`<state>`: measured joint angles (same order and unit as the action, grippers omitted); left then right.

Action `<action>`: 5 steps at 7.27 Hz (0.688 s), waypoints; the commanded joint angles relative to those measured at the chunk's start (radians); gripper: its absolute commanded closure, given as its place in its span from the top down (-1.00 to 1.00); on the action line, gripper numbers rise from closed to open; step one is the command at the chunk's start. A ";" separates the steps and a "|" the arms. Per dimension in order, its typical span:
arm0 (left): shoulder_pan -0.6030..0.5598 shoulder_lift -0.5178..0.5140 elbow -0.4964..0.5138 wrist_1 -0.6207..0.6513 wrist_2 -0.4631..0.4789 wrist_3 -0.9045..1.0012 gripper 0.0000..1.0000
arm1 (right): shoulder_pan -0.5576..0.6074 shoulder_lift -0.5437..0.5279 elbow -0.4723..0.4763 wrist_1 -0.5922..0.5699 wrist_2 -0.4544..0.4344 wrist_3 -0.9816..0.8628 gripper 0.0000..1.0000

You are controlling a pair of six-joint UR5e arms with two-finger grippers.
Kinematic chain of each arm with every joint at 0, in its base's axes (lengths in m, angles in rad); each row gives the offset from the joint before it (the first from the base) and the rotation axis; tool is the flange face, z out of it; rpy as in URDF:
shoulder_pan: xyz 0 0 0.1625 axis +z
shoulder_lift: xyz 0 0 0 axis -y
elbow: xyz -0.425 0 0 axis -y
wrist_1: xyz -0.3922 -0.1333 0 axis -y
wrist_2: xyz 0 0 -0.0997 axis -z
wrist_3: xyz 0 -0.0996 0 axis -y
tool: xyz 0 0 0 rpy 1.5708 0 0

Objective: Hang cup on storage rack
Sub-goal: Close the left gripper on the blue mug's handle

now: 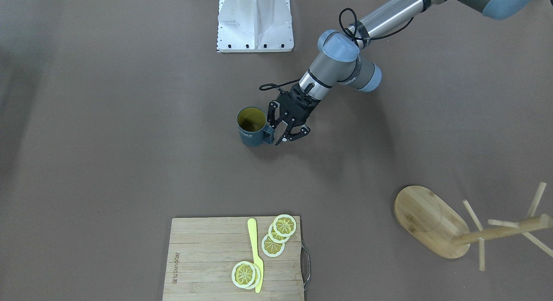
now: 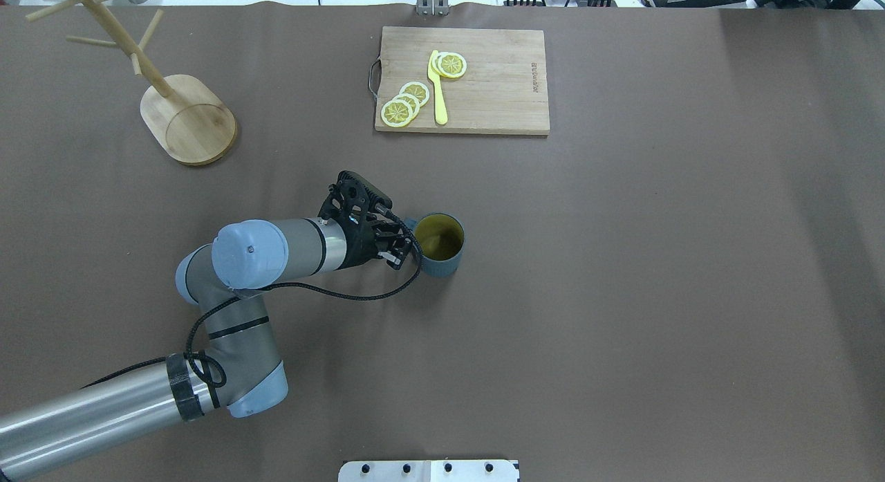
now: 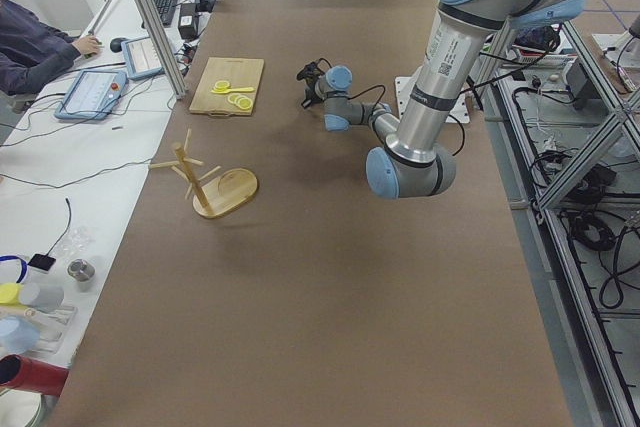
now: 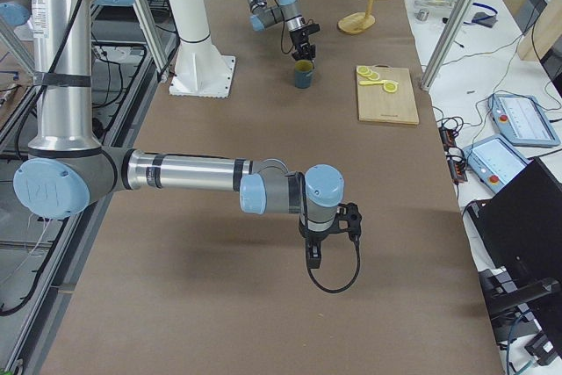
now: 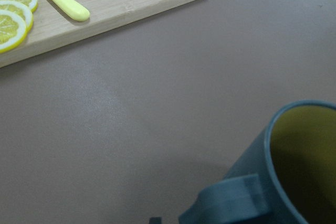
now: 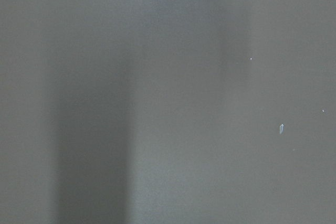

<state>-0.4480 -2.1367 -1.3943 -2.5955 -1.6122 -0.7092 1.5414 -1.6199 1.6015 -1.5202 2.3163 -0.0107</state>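
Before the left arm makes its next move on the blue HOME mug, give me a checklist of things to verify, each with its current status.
1. Blue HOME mug stands upright on the table: ok.
2. Mug handle points toward the left gripper: ok.
3. Left gripper is partly open and closing, not closed on anything: ok.
4. Handle sits squarely between the fingers: cannot tell; the wrist view shows the handle just ahead, but the fingers are almost entirely out of frame.
5. Bamboo mug tree is upright with nothing hanging on it: ok.
6. Right gripper is far from the mug and the mug tree: ok.
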 commanded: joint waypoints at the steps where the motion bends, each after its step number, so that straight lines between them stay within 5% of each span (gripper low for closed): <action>1: 0.000 -0.014 0.011 0.000 0.000 -0.028 -0.47 | 0.000 0.001 0.000 0.000 0.000 0.000 1.00; 5: -0.001 -0.014 0.009 -0.008 -0.002 -0.093 -1.00 | 0.000 0.003 0.000 0.002 0.000 0.000 1.00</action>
<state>-0.4481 -2.1504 -1.3827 -2.5984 -1.6132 -0.7633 1.5404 -1.6180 1.6015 -1.5198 2.3163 -0.0107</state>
